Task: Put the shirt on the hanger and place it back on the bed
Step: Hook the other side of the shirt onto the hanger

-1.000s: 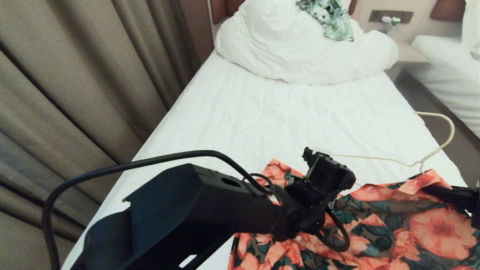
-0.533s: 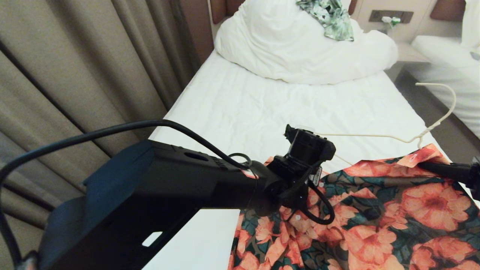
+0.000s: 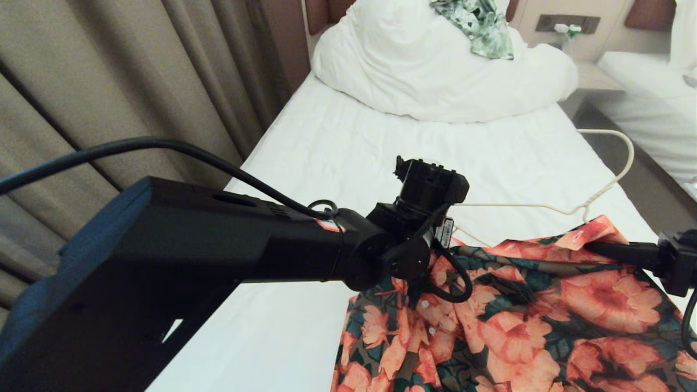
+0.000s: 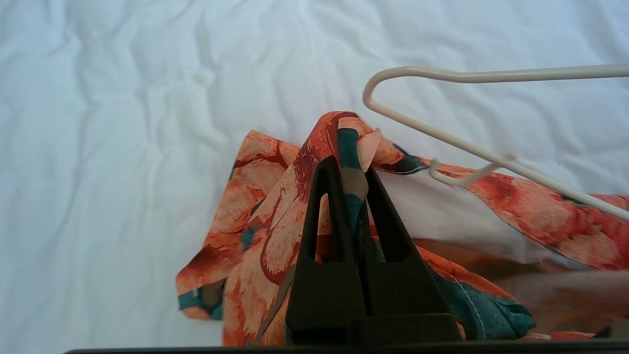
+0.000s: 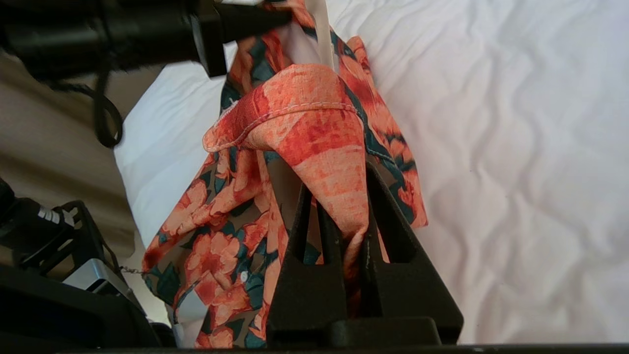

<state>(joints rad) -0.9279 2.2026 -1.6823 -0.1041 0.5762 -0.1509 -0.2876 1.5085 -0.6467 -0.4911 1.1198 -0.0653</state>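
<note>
Leftmost, the left gripper (image 4: 351, 162) has its jaws clamped on one shoulder of the shirt (image 3: 523, 326), lifted above the bed (image 3: 348, 158). Next, the hanger (image 3: 550, 206) runs along the shirt's top edge, hook up. Rightmost, the right gripper (image 5: 351, 206) pinches the collar.

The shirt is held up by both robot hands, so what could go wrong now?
1. The left gripper and the right gripper each pinch only a small fold of the shirt; it might slip free.
2. The hanger looks only partly tucked in, its end bare in the left wrist view; it could slide out onto the bed.
</note>
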